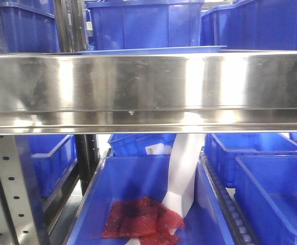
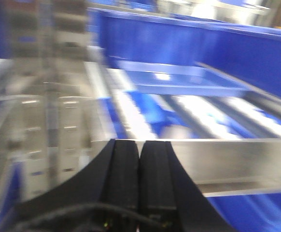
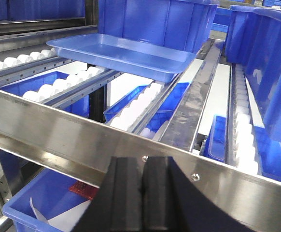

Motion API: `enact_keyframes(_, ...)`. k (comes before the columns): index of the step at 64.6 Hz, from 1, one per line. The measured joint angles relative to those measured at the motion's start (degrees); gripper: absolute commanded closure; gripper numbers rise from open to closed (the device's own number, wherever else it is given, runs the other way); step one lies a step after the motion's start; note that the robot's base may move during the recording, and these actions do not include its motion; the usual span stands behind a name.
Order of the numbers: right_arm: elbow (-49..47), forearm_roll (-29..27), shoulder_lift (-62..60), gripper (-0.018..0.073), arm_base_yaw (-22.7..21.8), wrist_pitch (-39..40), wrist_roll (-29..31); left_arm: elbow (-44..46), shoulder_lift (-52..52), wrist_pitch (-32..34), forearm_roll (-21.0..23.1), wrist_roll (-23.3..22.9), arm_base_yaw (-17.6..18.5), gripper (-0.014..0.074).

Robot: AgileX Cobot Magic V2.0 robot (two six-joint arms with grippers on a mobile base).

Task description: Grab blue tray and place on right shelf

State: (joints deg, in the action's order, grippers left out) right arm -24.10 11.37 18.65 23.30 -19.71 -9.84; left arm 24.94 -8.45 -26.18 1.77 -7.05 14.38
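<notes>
The blue tray [image 3: 126, 55], shallow and light blue, rests on the roller rails of the right shelf, behind its shiny steel front rail [image 3: 73, 137]. In the front view only the tray's rim [image 1: 153, 50] shows above the rail [image 1: 148, 87]. The left wrist view is blurred; the tray [image 2: 184, 79] lies beyond the rail [image 2: 227, 159] there. My left gripper [image 2: 139, 145] is shut with nothing in it, in front of the rail. My right gripper [image 3: 144, 162] is also shut and empty, just short of the rail, well apart from the tray.
Deep dark-blue bins [image 3: 155, 21] stand behind the tray, with another [image 3: 261, 58] on the right. White roller tracks [image 3: 63, 82] run front to back. Below, a bin [image 1: 97, 204] holds a red packet [image 1: 143, 219] and a white strip [image 1: 184, 168]. A perforated upright [image 1: 10, 189] stands at left.
</notes>
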Motion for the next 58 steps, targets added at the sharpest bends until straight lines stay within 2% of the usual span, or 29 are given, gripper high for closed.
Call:
enact_keyframes(10,0.0,0.0,0.0,0.0501,0.0,0.0,0.0,-9.0,4.9,5.6,0.0,0.0,-8.1,0.0644)
enact_keyframes(21,0.0,0.0,0.0,0.0501,0.0,0.1,0.1,-23.0,8.9,16.3,0.4,0.0,-12.6,0.0644)
enact_keyframes(27,0.0,0.0,0.0,0.0501,0.0,0.1,0.1,-26.4,9.1,21.4,0.4,0.0,-13.1,0.0644)
enact_keyframes(58,0.0,0.0,0.0,0.0501,0.0,0.1,0.1,-26.5,9.1,21.5,0.4,0.0,-13.1,0.0644)
